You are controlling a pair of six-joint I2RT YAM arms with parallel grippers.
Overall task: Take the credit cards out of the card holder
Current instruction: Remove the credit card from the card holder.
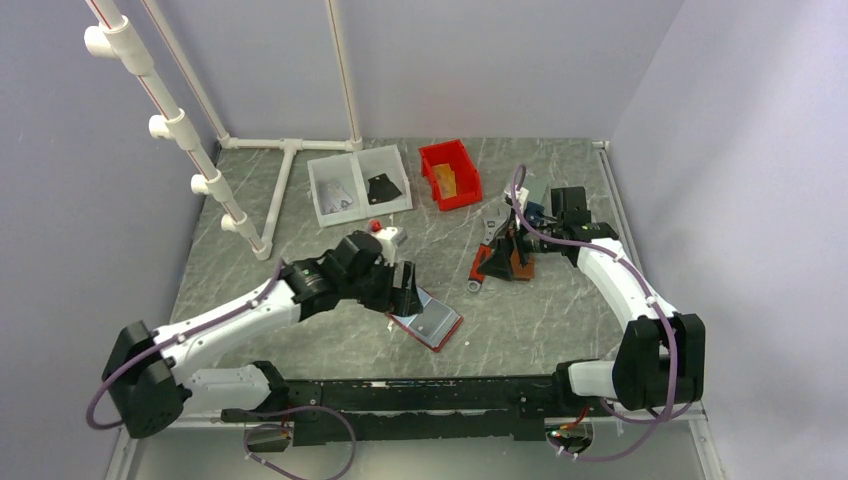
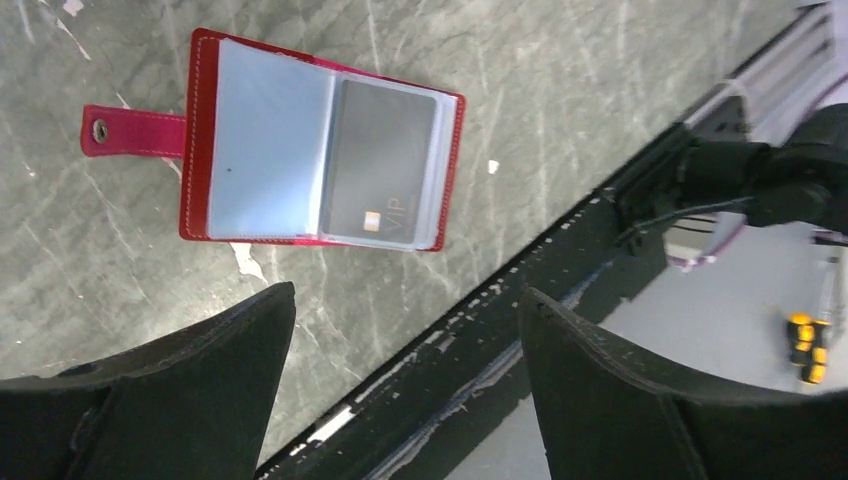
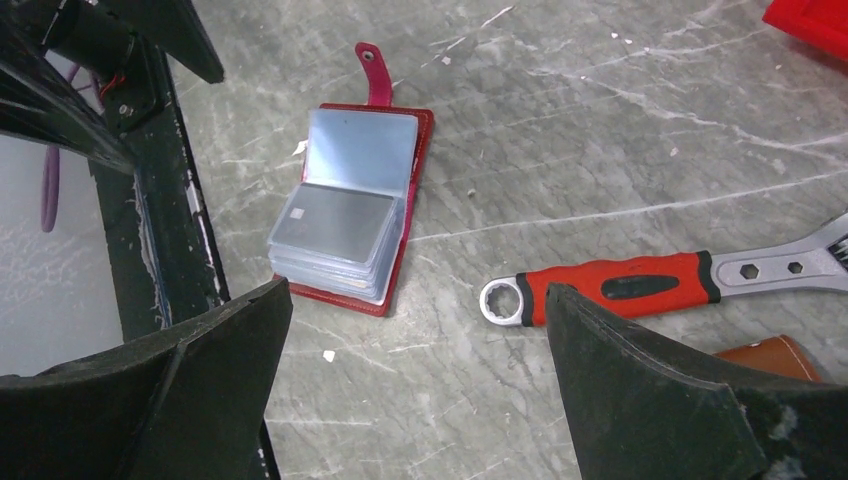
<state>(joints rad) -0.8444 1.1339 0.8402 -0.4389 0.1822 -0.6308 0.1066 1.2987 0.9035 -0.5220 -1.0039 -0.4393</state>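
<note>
The red card holder (image 2: 196,140) lies open and flat on the grey table, its strap tab (image 2: 130,131) pointing away from the fold. A grey credit card (image 2: 380,165) marked VIP sits in the clear sleeve over one half. In the right wrist view the card holder (image 3: 418,160) shows a stack of sleeves with the credit card (image 3: 340,222) on top. My left gripper (image 2: 405,292) hovers open just beside the holder, over the table's near edge, with nothing between its fingers. My right gripper (image 3: 417,290) is open and empty, off to the holder's right. From above, the card holder (image 1: 432,322) lies just in front of the left gripper (image 1: 404,287).
A red-handled wrench (image 3: 620,285) and a brown wallet (image 3: 770,355) lie under the right gripper (image 1: 510,255). A red bin (image 1: 450,173) and a white two-part tray (image 1: 358,185) stand at the back. A white pipe frame (image 1: 290,150) stands back left. A black rail (image 1: 420,395) runs along the near edge.
</note>
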